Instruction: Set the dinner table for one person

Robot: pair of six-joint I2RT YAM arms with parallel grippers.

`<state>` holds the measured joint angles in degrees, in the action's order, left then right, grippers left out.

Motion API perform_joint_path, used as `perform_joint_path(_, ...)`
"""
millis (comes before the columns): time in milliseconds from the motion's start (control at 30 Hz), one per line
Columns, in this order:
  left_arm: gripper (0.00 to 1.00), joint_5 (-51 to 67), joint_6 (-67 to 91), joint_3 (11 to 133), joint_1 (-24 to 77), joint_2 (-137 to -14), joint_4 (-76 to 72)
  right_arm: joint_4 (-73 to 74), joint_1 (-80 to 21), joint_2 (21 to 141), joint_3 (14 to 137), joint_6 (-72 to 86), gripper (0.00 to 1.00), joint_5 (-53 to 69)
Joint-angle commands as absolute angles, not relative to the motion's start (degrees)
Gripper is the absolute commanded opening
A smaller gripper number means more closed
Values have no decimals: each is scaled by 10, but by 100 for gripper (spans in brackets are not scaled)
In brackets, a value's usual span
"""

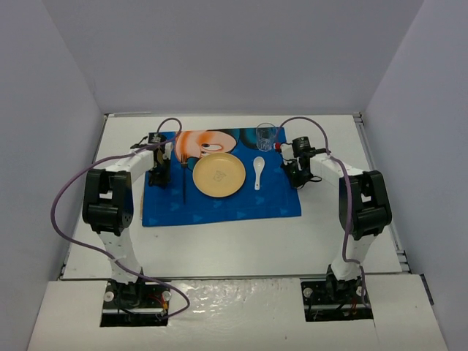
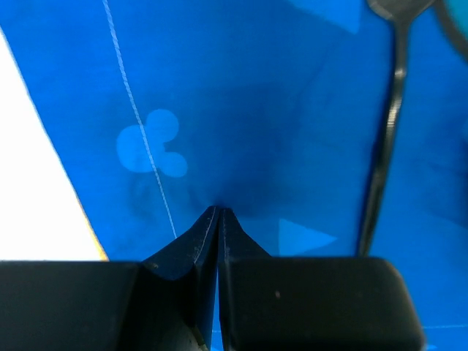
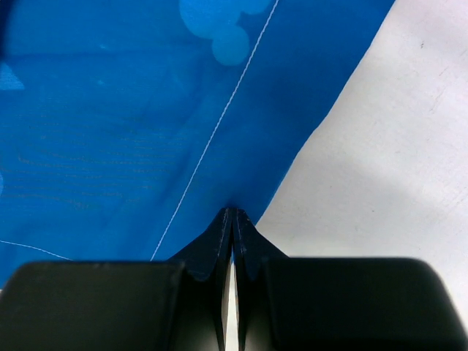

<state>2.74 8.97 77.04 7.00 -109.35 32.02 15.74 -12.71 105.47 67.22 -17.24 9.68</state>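
The white dinner table (image 1: 219,248) carries a blue cartoon-mouse placemat (image 1: 241,205). On the mat lie a yellow plate (image 1: 218,175), a dark fork (image 1: 183,183) to its left, a white spoon (image 1: 258,171) to its right and a clear glass (image 1: 266,137) at the back right. My left gripper (image 1: 158,177) is shut and empty, its tips (image 2: 219,210) down on the mat left of the fork (image 2: 384,146). My right gripper (image 1: 296,175) is shut and empty, its tips (image 3: 234,212) at the mat's right edge (image 3: 146,131).
Grey walls enclose the table on three sides. Bare white tabletop shows beside the mat in the left wrist view (image 2: 29,190) and the right wrist view (image 3: 395,146). Purple cables loop from both arms.
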Motion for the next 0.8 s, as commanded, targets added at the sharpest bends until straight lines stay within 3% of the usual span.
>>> perform_joint_path(0,0,24,83,809,63,-1109,341,180,-146,1047,696,-179,0,81)
perform_joint_path(233,0,20,85,836,61,-1140,360,225,-203,1069,657,-200,0,57)
perform_joint_path(467,0,15,83,844,60,-1153,362,226,-329,1044,616,-227,0,72)
perform_joint_path(767,0,29,69,828,62,-1098,333,218,-343,1048,635,-232,0,51)
